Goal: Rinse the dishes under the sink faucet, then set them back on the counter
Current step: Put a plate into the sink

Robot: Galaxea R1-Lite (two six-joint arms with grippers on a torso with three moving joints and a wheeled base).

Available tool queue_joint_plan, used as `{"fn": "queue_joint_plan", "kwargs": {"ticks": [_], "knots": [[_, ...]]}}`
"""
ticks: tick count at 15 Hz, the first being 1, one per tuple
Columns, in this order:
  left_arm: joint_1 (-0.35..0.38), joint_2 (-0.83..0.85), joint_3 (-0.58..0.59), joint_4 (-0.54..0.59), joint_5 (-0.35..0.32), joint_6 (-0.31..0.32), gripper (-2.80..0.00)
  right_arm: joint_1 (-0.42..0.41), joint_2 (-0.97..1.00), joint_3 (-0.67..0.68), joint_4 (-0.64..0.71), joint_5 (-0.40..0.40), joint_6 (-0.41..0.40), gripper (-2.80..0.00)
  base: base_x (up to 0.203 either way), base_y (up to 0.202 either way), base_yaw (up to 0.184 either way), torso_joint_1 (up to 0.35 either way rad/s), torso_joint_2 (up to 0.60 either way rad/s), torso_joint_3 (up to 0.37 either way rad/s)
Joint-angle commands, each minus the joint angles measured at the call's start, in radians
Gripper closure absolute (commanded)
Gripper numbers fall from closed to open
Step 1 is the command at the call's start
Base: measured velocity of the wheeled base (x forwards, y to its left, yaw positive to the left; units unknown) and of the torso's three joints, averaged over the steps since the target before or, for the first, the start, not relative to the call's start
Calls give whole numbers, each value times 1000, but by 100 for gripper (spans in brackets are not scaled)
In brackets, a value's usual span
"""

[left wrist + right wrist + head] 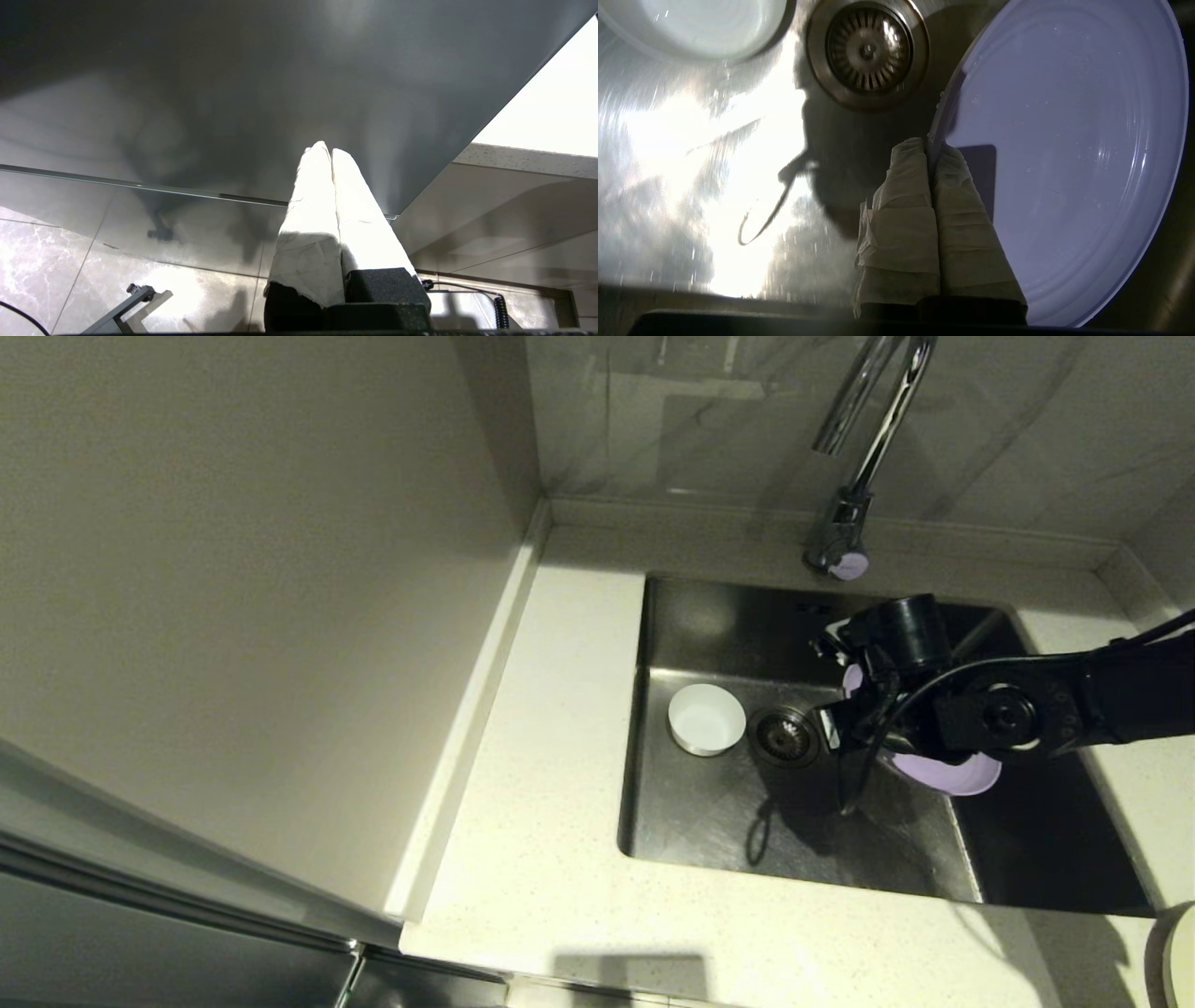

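A home kitchen is shown. A steel sink [709, 821] is set into a pale speckled counter [551, 859], a chrome faucet [864, 439] is mounted behind it, and grey marbled tiles [709, 420] are seen on the wall. A white bowl [707, 719] is found in the basin.

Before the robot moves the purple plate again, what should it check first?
1. Grip: the right gripper has its jaws shut on the rim of the purple plate. Ok.
2. Plate's place: it is over the sink, on the right side. Ok.
3. Room nearby: the white bowl sits left of the drain strainer, apart from the plate. Ok.
4. Water: none shows running from the faucet. Cannot tell if the plate is rinsed.
5. Landing spot: the counter lies left of the sink. Ok.
6. Left gripper: parked by the cabinet, jaws shut. Ok.
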Motion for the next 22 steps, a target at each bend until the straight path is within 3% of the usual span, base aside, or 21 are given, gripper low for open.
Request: {"fn": "queue_joint_plan", "kwargs": {"ticks": [1, 9, 16, 17, 22], "knots": [[0, -2, 0, -1, 0, -1, 0, -14, 154, -90, -18, -3, -3, 0, 0, 0, 0, 0, 0, 0], [0, -2, 0, -1, 0, -1, 0, -96, 386, -309, -31, -6, -16, 0, 0, 0, 0, 0, 0, 0], [0, -2, 0, -1, 0, -1, 0, -124, 492, -419, -107, -49, -103, 0, 0, 0, 0, 0, 0, 0], [0, -2, 0, -1, 0, -1, 0, -124, 486, -421, -106, -48, -107, -280, 0, 0, 0, 0, 0, 0], [0, -2, 0, -1, 0, -1, 0, -128, 416, -412, -105, -46, -102, -280, 0, 0, 0, 0, 0, 0]]}}
